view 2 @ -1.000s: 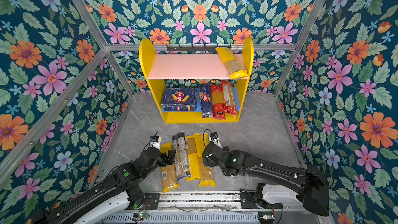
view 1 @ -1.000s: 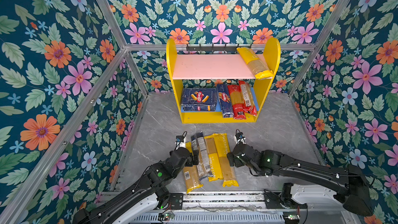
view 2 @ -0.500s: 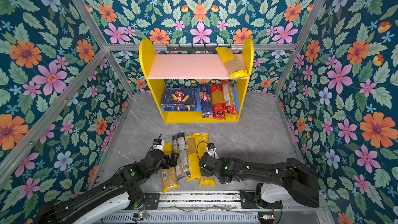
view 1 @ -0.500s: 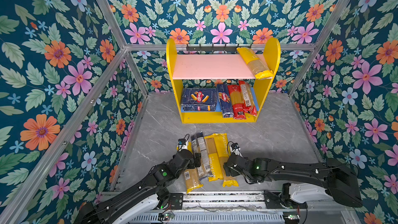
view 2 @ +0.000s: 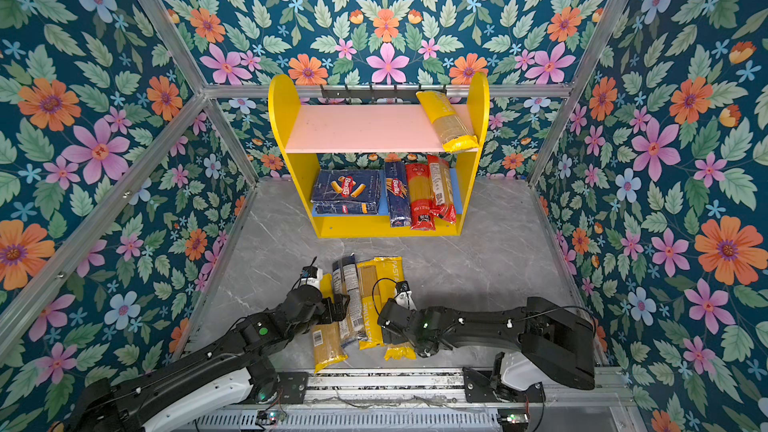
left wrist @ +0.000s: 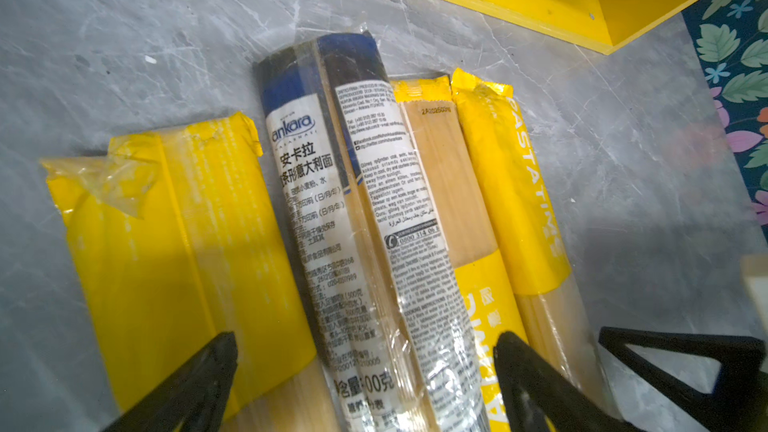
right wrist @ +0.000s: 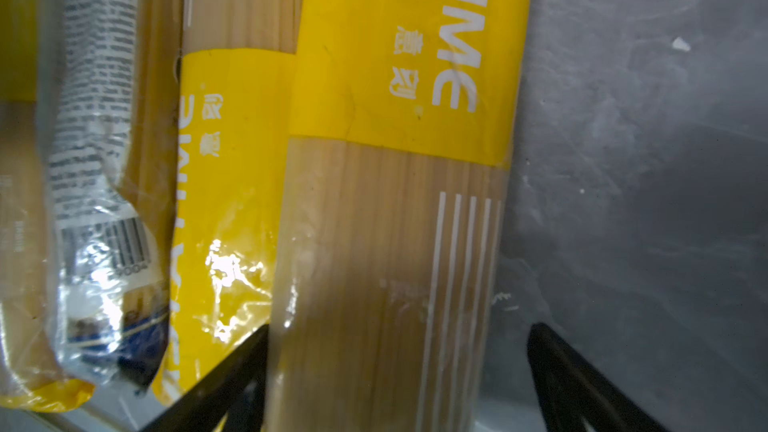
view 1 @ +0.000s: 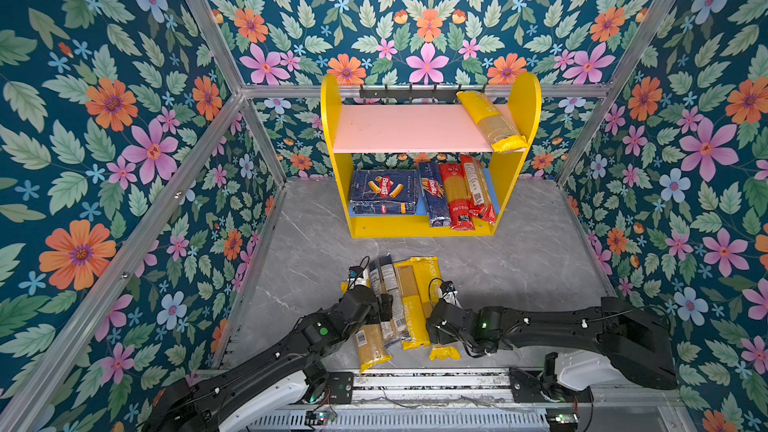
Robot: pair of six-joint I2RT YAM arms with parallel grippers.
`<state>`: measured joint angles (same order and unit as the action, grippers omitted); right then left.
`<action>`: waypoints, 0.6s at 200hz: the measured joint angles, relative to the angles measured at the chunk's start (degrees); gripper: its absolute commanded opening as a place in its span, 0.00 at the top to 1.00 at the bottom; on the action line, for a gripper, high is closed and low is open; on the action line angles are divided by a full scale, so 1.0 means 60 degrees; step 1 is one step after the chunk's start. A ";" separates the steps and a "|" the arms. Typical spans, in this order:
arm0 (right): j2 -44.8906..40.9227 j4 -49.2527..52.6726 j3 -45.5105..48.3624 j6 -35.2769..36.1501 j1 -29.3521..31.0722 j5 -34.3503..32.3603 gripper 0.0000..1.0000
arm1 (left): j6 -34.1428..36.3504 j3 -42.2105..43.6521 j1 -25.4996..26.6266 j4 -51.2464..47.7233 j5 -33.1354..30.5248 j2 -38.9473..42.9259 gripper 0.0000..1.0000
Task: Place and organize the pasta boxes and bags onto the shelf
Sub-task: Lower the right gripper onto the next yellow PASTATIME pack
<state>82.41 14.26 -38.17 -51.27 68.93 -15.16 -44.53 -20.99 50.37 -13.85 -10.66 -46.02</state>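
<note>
The shelf (view 1: pixel 509 184) stands at the back of the floor. A yellow bag (view 1: pixel 490 120) lies on its pink upper board. Both pasta boxes (view 1: pixel 384 193) and two red bags (view 1: pixel 457 197) sit on its blue lower board. Several bags lie side by side on the floor: a yellow one (left wrist: pixel 187 243), a navy one (left wrist: pixel 332 201), a second yellow one (left wrist: pixel 440 184) and the PASTATIME bag (right wrist: pixel 395 222). My left gripper (left wrist: pixel 365 347) is open astride the navy bag. My right gripper (right wrist: pixel 401 334) is open astride the PASTATIME bag. In both top views the left gripper (view 1: pixel 384 309) and right gripper (view 1: pixel 434 326) sit low over the bags' near halves.
Flowered walls with metal frame bars (view 1: pixel 199 147) close in the grey marble floor (view 1: pixel 519 268) on three sides. A metal rail (view 1: pixel 415 382) runs along the front edge under both arm bases. The black hook rail (view 1: pixel 415 91) runs across the shelf's back.
My right gripper has moved left and toward the front edge, dropping over the near half of the PASTATIME bag. My left gripper has edged slightly right onto the navy bag. The bags lie as before.
</note>
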 measured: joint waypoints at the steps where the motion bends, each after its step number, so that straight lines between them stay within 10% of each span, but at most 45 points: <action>1: 0.0011 0.0000 0.0000 -0.0004 0.0000 0.0000 0.06 | 0.0000 -0.0007 0.0000 0.0011 0.0000 -0.0015 0.01; 74: 0.0962 -0.0208 -0.0157 -0.0211 0.0022 -0.0619 0.09 | 0.0036 -0.0186 0.0025 0.0295 0.0098 -0.0415 0.02; 120: 0.1643 0.0015 -0.0492 -0.0313 0.0018 -0.1468 0.43 | 0.0098 -0.0372 0.0044 0.0302 0.0091 -0.0594 0.02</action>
<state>92.27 14.35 -41.12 -53.15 69.04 -23.97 -43.94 -23.22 50.63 -12.03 -10.11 -49.58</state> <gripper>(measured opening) 0.652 0.982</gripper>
